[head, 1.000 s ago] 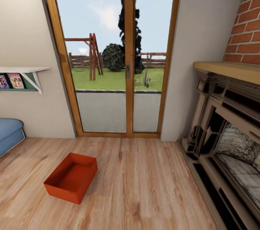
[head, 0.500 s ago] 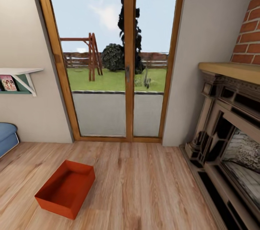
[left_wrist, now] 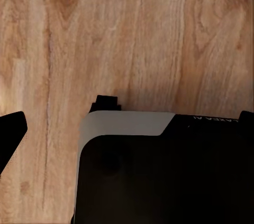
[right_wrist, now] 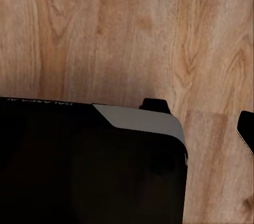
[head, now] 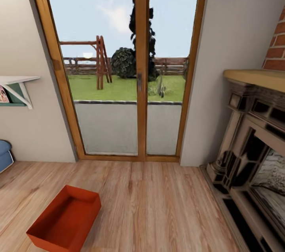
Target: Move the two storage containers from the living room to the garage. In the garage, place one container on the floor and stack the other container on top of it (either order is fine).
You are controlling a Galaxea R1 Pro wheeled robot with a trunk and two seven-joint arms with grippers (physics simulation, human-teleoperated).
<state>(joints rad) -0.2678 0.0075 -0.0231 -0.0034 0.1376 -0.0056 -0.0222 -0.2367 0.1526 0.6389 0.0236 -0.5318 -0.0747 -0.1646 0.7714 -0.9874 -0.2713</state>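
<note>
**Closing on the first bin in the living room**

From the head view, one orange-red rectangular open-topped storage container [head: 63, 222] sits empty on the light wood-plank floor [head: 158, 204], low and to the robot's left, near the wood-framed glass doors [head: 140, 65]. A dark carved fireplace [head: 253, 153] stands at the right.

In the left wrist view, a black and grey part of the robot's body [left_wrist: 159, 171] hangs over the planks; whether the left fingers are open or closed cannot be told.

The right wrist view is alike, its fingers equally unreadable.

The robot should probably square its base to the bin's long side before lowering either arm
</note>
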